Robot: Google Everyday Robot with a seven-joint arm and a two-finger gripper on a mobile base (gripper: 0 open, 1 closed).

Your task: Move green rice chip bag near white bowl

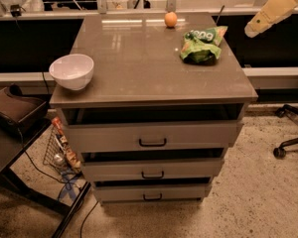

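Cream gripper (252, 29) is hovering far right; state: cannot tell.
Crinkly glossy green rice chip bag (202, 44) is lying far right, smooth round white bowl (72, 71) near left.

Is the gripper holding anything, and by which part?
Nothing. The gripper hangs in the air right of the cabinet; the green rice chip bag lies on its top, apart.
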